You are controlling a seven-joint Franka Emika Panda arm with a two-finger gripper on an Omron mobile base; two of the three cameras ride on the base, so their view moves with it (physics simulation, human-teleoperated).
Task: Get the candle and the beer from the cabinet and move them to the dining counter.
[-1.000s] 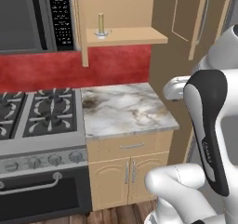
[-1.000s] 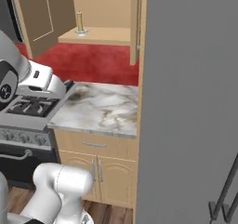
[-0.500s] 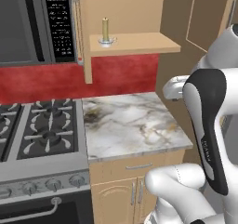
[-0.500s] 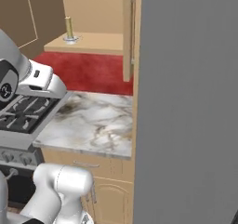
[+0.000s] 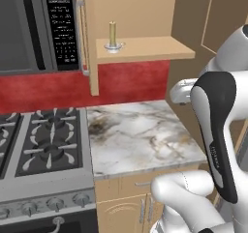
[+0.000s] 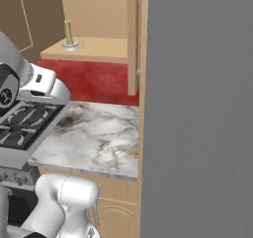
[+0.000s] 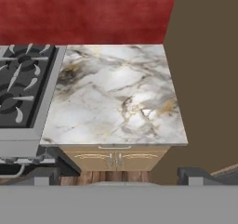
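The candle (image 5: 112, 35), a slim pale olive stick in a small silver holder, stands upright at the left end of the lower shelf of the open wall cabinet (image 5: 150, 49). In the right base view the candle (image 6: 68, 34) stands on that same cabinet (image 6: 99, 48) shelf. The beer and the dining counter are out of view. My gripper (image 7: 117, 177) hangs open in front of the short marble countertop (image 7: 116, 95), well below the candle. Its two fingertips (image 7: 42, 176) stand far apart with nothing between them.
A gas stove (image 5: 41, 142) adjoins the countertop (image 5: 140, 135) on the left, under a black microwave (image 5: 34, 29). The open cabinet door (image 5: 89, 38) hangs edge-on beside the candle. A tall grey panel (image 6: 197, 108) walls off the right. Low base cabinet doors (image 7: 116, 158) sit below.
The whole picture has shifted and grown: the base has driven closer to the cabinet and countertop. The candle stands as before and the gripper stays open.
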